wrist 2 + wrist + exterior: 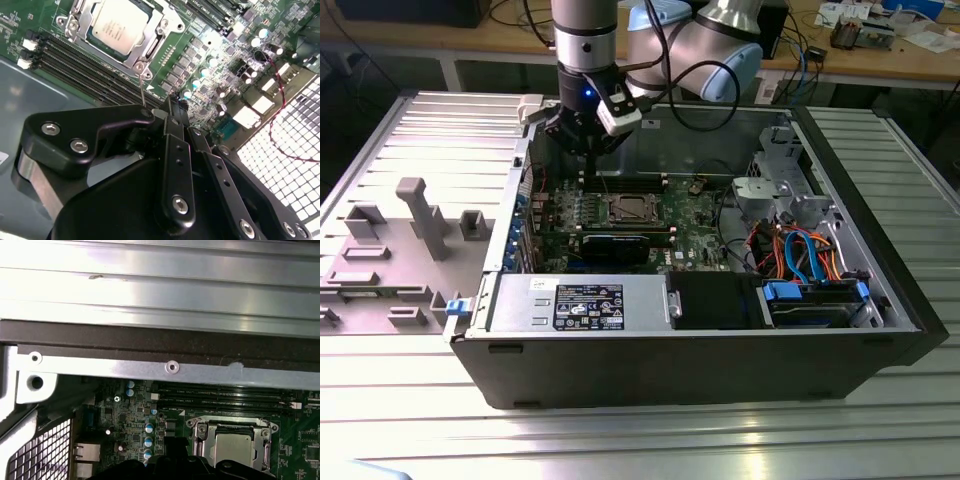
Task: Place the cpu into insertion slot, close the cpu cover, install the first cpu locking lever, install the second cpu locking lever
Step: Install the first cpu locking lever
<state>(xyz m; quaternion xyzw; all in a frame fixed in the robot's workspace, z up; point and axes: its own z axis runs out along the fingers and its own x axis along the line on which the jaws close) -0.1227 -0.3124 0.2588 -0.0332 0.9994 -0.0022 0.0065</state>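
Tips partly masked by its own links, the gripper (157, 112), pointing straight down beside the seated cpu (116, 26), pinches a thin locking lever (141, 85).

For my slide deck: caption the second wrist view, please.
Gripper over the motherboard; cpu seated, framed by the flat-lying cpu cover.

You had the silver power supply (578, 303) lying inside the open computer case (720, 370), with the black graphics card (617, 246) just behind it, orange and blue cables (798, 250) toward the exterior view's right of it, and a grey fixture tray (410, 275) outside toward the exterior view's left.
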